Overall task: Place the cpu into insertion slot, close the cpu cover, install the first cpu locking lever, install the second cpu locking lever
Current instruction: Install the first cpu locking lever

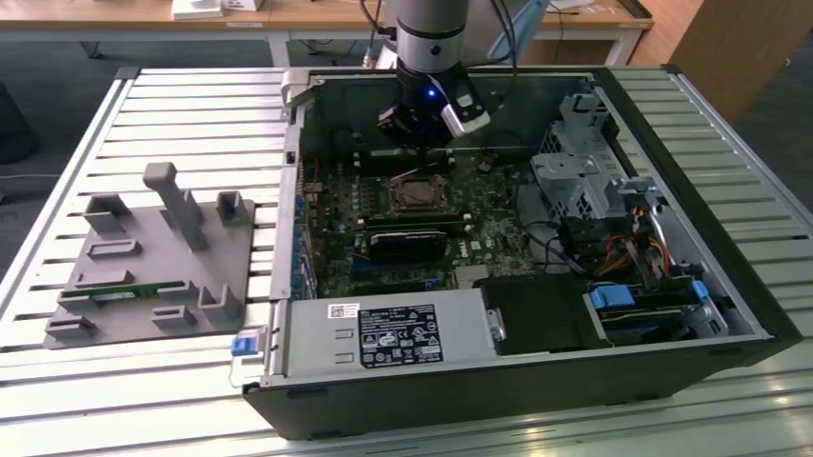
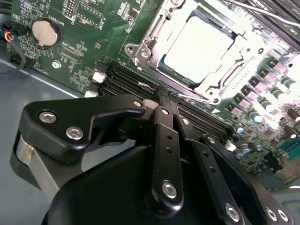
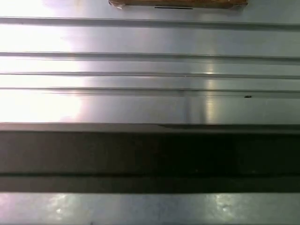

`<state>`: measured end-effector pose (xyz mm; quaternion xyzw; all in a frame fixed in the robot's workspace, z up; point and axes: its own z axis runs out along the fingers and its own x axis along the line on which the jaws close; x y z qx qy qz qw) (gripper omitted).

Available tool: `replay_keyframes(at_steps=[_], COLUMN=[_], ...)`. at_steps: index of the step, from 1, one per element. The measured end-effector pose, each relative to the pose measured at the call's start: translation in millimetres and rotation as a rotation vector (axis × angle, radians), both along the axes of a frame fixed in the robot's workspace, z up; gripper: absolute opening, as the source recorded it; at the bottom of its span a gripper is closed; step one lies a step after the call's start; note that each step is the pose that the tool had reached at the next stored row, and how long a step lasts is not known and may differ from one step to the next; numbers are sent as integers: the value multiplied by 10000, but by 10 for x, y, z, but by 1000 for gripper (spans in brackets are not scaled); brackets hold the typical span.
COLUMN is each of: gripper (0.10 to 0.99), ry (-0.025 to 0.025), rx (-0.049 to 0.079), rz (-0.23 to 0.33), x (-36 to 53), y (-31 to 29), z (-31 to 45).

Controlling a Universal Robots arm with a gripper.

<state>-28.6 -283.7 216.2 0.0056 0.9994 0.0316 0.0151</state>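
The hand [image 2: 165, 96] is hanging over the open computer case [image 1: 711, 314], just behind the insertion slot [image 1: 416, 197] as the exterior view shows it. In the second wrist view its black fingers [image 2: 164, 126] are lying pressed together, with nothing between them. The cpu [image 2: 199, 44] is sitting flat in the slot, its pale metal top facing up. It is lying just ahead of the fingertips, past the long black memory slots [image 2: 126, 82]. The cpu cover [image 2: 236, 56] seems to be lying down around the chip, though I cannot tell if it is fully shut. The motherboard [image 2: 89, 28] around it is crowded. The case is standing on a slatted metal worktop [image 1: 190, 105], beside a grey fixture [image 1: 152, 257].
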Motion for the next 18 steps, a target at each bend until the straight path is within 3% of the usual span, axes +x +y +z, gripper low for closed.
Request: replay_keyframes(at_steps=[7,13,18], gripper=[106,106,106], ry=[21,70,82], rx=[0,0,-1], rz=[-2,-2,-2], x=[42,61,63], y=[0,0,0], z=[-74,-150,-158])
